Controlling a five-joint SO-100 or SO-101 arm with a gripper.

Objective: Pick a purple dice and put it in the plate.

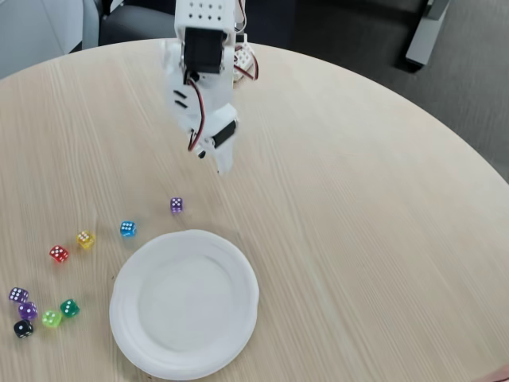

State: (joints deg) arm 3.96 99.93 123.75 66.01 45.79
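Note:
A purple dice (pixel 176 204) lies on the wooden table just above the plate's upper rim. Two more purple dice (pixel 18 294) (pixel 28 309) sit in a cluster at the far left edge. The plate (pixel 184 306) is white, round and empty, at the lower middle of the fixed view. My white gripper (pixel 220 163) hangs over the table, up and to the right of the nearest purple dice and apart from it. Its fingers are part open, with a gap and nothing held.
Other dice lie left of the plate: blue (pixel 128 229), yellow (pixel 85 239), red (pixel 59 254), dark green (pixel 70 307), light green (pixel 51 318) and black (pixel 23 328). The round table's edge curves along the top and right.

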